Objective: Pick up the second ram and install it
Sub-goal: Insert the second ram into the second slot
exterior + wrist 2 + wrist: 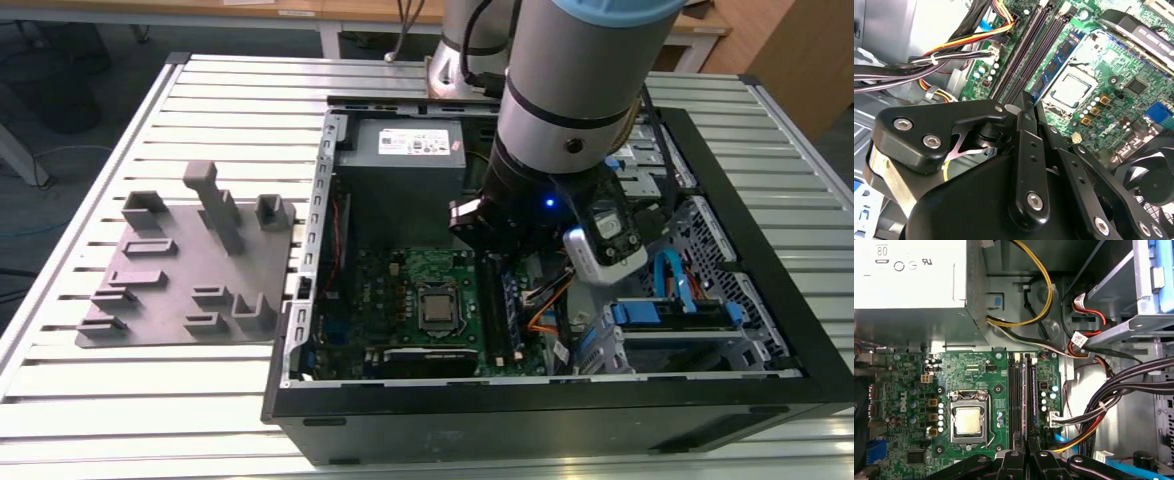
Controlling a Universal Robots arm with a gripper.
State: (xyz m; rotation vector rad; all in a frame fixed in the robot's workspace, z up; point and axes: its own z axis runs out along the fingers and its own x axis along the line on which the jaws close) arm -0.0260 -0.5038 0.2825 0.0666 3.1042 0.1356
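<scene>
Clenching the second ram (1024, 390), which is standing on edge among the sockets (1014, 390) to the exterior view's right of the processor (438, 306), the gripper (1024, 441) is handling a likely light, stiff, fragile board, best held by its thin edges.

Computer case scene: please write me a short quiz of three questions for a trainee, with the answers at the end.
1. True or false: the grey tray lies inside the computer case.
2. In the first wrist view, the hand is nearest to: A the power supply; B the memory sockets; C the yellow cable.
3. Name the silver square part on the motherboard.
Key: 1 false; 2 B; 3 the processor.
</scene>
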